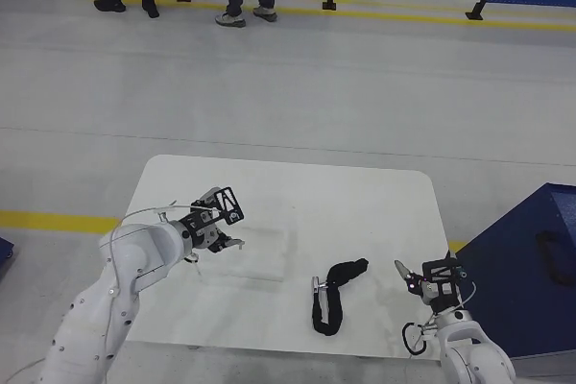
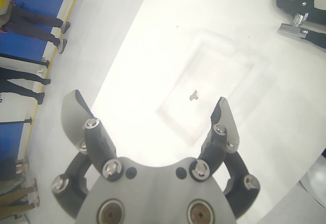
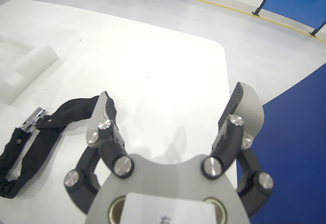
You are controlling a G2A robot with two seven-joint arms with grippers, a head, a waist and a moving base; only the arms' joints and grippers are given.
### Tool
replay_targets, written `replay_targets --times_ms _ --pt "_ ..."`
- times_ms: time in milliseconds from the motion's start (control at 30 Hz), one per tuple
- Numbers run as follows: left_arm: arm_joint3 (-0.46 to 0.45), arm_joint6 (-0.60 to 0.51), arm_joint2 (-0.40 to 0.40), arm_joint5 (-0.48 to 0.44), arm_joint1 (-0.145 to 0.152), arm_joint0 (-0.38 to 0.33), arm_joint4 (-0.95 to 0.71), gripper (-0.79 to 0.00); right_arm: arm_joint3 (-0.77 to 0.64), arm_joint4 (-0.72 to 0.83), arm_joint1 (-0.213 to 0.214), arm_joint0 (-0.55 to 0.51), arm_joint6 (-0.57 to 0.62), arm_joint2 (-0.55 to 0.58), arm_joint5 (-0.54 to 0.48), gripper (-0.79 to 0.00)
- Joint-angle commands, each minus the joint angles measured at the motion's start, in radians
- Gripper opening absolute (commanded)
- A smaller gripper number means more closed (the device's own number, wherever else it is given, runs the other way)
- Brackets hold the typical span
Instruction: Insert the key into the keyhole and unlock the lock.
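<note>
Key (image 2: 194, 95) lay in the shallow white foam tray (image 2: 175, 130), black-sleeved chain lock (image 1: 338, 276) near it. Left gripper (image 2: 149, 97) and right gripper (image 3: 172, 90) stood spread apart, empty.

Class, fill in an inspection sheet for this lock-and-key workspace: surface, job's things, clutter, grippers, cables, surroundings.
Surface: white table with rounded corners; a low white foam frame lies on it.
Job's things: chain lock in a black sleeve, with its metal body showing, lies on the table; a small pale item, likely the key, lies within the foam frame.
Clutter: nothing seen.
Grippers: left gripper open and empty, above the frame; right gripper open and empty, beside the lock.
Cables: thin pale cable along the left arm; black loop at the right wrist.
Surroundings: blue box beside the table; yellow floor line.
</note>
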Motion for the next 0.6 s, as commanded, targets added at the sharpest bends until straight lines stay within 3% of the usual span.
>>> replay_targets --times_ms 0,167,200,333,400,567 --pt "0.000 0.000 0.000 -0.001 0.000 0.000 0.000 0.000 0.000 0.000 0.000 0.000 0.000 0.000 0.000 0.000" --pt "0.002 0.003 0.002 -0.005 0.000 0.002 -0.005 0.000 0.000 0.000 0.000 0.000 0.000 0.000 0.000 0.000" --pt "0.023 0.006 0.009 -0.040 0.000 -0.007 -0.033 0.000 0.000 0.000 0.000 0.000 0.000 0.000 0.000 0.000" --pt "0.231 -0.098 0.069 -0.264 -0.014 -0.185 -0.308 0.000 0.000 0.000 0.000 0.000 0.000 0.000 0.000 0.000" --pt "0.341 -0.195 0.156 -0.285 -0.030 -0.290 -0.448 0.000 0.000 0.000 0.000 0.000 0.000 0.000 0.000 0.000" --pt "0.605 -0.195 0.453 -0.285 -0.069 -0.540 -0.599 0.000 0.000 0.000 0.000 0.000 0.000 0.000 0.000 0.000"
